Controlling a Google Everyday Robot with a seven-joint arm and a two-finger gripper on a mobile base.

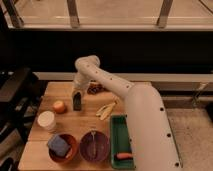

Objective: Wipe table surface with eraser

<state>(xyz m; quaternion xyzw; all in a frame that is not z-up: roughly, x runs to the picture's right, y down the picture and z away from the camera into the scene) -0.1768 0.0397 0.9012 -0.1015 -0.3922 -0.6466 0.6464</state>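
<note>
The table surface (85, 124) is a light brown plank top. My gripper (77, 103) points down at the table's left middle, just right of the orange fruit (59, 106). A small dark block, the eraser (77, 105), sits at the gripper's tip above the wood, and the gripper is shut on it. The white arm (107, 82) reaches in from the right and hides part of the back of the table.
A white cup (46, 121) stands at the left. A brown bowl (71, 150) holds a blue-grey sponge (59, 143). A purple bowl (95, 146), a green tray (121, 135), yellow peel (106, 110) and a dark red cluster (95, 89) are nearby.
</note>
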